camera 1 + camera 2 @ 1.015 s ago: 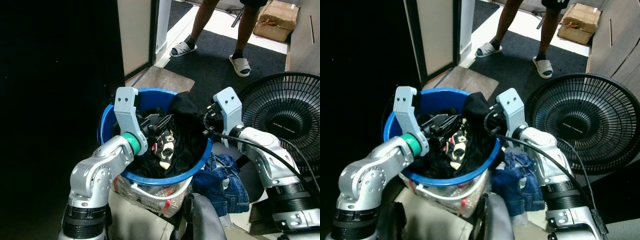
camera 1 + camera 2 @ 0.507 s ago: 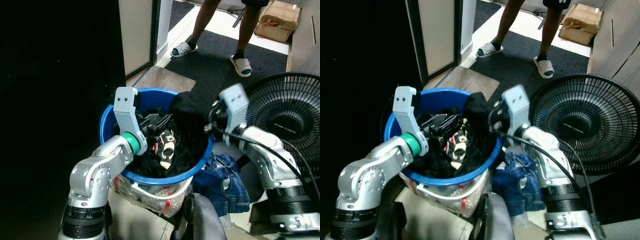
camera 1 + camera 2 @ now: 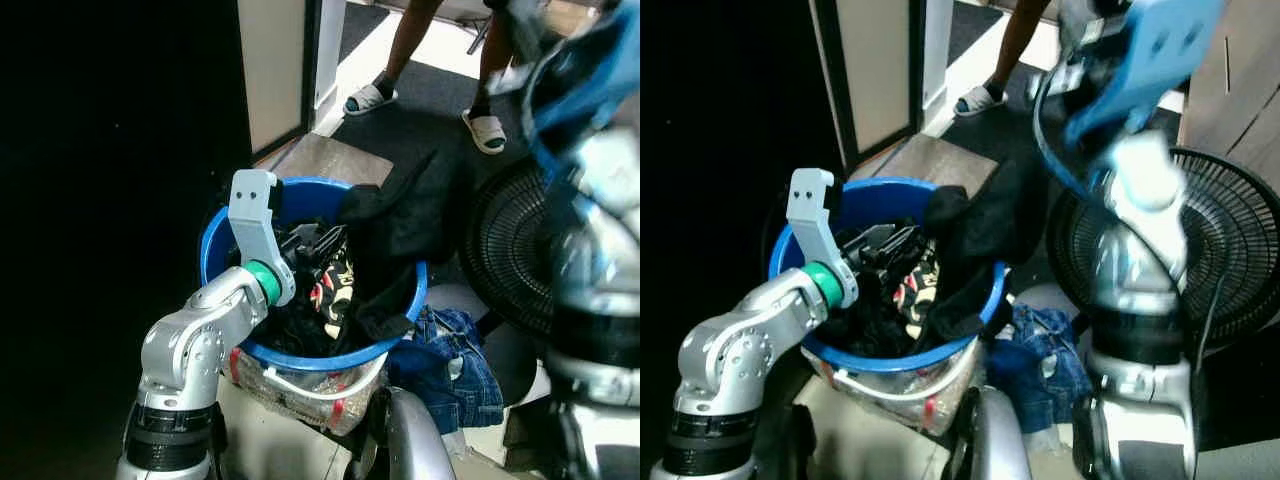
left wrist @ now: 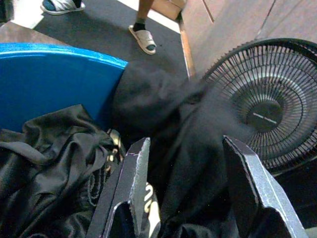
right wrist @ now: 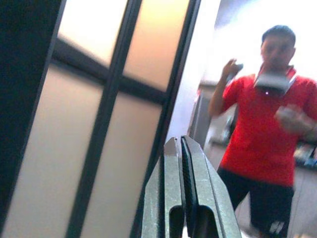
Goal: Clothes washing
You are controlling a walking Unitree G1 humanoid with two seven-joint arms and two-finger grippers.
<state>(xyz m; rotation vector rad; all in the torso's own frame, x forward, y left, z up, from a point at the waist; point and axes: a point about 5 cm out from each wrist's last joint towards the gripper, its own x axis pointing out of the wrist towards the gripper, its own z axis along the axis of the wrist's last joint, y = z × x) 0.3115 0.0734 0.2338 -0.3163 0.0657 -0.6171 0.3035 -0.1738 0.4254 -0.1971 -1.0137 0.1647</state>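
2 grippers work at the round blue plastic basket (image 3: 408, 300): the right gripper (image 5: 184, 198), pinched together, is raised empty above its rim, while the left gripper (image 4: 185, 163) waits spread inside.

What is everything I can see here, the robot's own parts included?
Bucket: one, blue, on the floor before the robot, full of clothes.
Black garment: one, stretched up out of the bucket over its far rim.
Patterned garment: one, black, red and cream, inside the bucket.
Jeans: one, blue, heaped on the floor beside the bucket.
Fan: one, black, standing to the robot's right.
Cardboard box: one, brown, far end of the floor.
Person: one, red shirt, sandals, standing beyond the bucket.
Left gripper: open, over the clothes in the bucket.
Right gripper: shut, raised high, blurred.
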